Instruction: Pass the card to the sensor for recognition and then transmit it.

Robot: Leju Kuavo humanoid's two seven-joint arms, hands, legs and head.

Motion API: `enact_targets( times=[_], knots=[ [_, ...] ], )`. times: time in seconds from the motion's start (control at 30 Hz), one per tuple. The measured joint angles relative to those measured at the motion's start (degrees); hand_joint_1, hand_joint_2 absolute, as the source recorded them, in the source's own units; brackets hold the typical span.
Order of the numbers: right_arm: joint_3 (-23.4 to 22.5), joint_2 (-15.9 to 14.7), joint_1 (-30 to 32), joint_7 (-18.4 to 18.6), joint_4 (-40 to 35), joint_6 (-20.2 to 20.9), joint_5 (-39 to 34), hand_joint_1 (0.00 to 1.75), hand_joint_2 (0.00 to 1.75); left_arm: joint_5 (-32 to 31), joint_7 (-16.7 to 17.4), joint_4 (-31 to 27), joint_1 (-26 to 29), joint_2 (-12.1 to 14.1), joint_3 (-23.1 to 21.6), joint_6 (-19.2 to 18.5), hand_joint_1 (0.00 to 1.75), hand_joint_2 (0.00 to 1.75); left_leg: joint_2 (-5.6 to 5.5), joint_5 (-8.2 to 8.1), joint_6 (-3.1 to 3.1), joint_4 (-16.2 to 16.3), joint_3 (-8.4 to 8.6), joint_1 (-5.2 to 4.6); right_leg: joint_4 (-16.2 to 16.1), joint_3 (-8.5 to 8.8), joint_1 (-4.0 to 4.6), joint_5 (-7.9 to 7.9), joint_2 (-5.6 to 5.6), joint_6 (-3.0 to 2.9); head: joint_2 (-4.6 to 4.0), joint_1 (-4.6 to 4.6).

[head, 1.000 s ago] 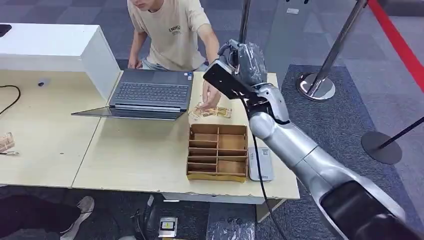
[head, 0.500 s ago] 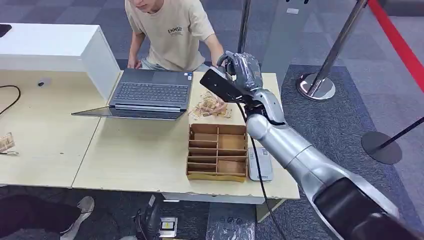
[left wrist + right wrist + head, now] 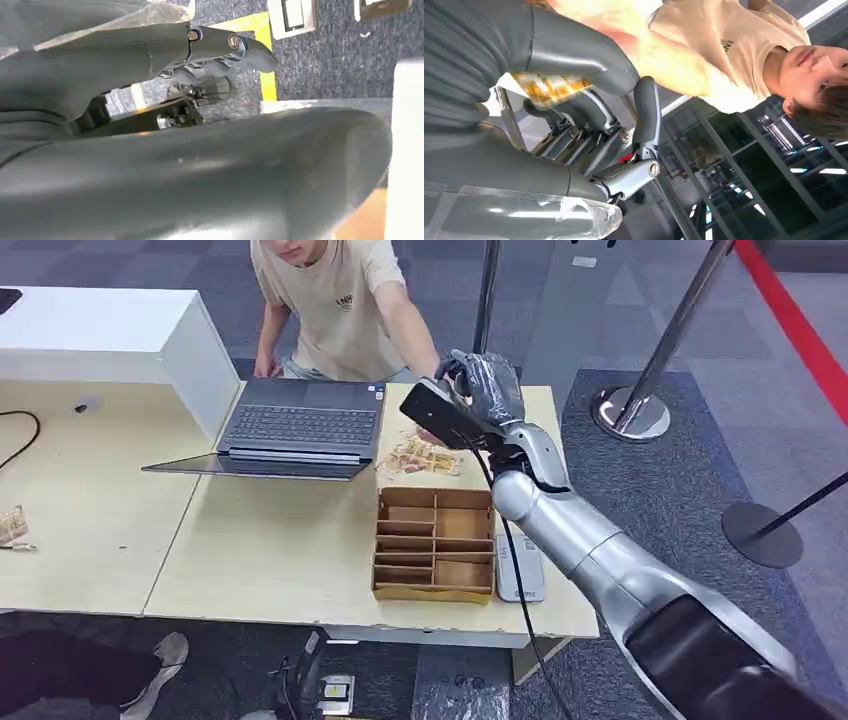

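Right hand (image 3: pixel 482 390), raised over the worktop's (image 3: pixel 260 550) far right corner, has the flat dark rectangular camera at its wrist, long axis slanting toward the person's outstretched hand (image 3: pixel 418 428) just beside.

The right arm (image 3: pixel 600 550) is covered by smooth silver shells, and a black segment is seen at its near end. A thin black cable (image 3: pixel 516 570) is led along the arm, down from the wrist. The right hand (image 3: pixel 485 390) is dark grey and is wrapped in clear plastic film. Behind its fingers (image 3: pixel 646 112) a grey ribbed cover (image 3: pixel 464 60) is seen. Silver metal links with round screws (image 3: pixel 653 168) are found at the finger bases. The same screws (image 3: pixel 233 41) are seen on the left hand (image 3: pixel 215 55).
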Motion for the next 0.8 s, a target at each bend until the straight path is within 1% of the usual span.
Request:
enact_targets(
  times=[0.2,0.37,0.5,0.8],
  knots=[
    [0.26,-0.09,0.14,0.26,0.07,-0.04,0.15,1.75,1.75,-3.28,0.07,0.15,1.08,0.87,-1.73,-0.68,0.00,0.00,0.02,0.00,0.00,0.00,0.00,0.01,0.00,-0.02,0.01,-0.01,-0.01,0.00,0.00,0.00],
    [0.22,-0.70,0.87,0.61,0.04,-0.04,0.18,1.75,1.75,-4.85,1.75,0.46,2.20,1.46,-3.13,-0.04,0.00,0.00,0.03,-0.01,0.00,0.00,-0.01,0.00,0.00,-0.03,0.00,-0.01,0.00,0.00,0.00,0.00],
    [0.13,-1.59,1.36,1.09,-0.09,-0.02,0.28,1.75,1.75,-5.48,3.45,0.61,3.19,1.86,-4.28,0.13,0.00,0.00,0.05,-0.01,0.00,0.00,-0.02,0.00,-0.01,-0.04,0.00,-0.01,0.00,0.01,0.00,0.00],
    [-0.65,-3.43,2.76,1.66,-1.18,0.48,0.85,1.75,1.75,-5.90,4.50,0.96,4.45,2.25,-5.79,0.46,0.00,0.00,0.04,-0.01,0.00,0.00,-0.01,0.00,-0.01,-0.04,0.00,-0.01,0.01,0.00,0.00,0.00]
  ],
)
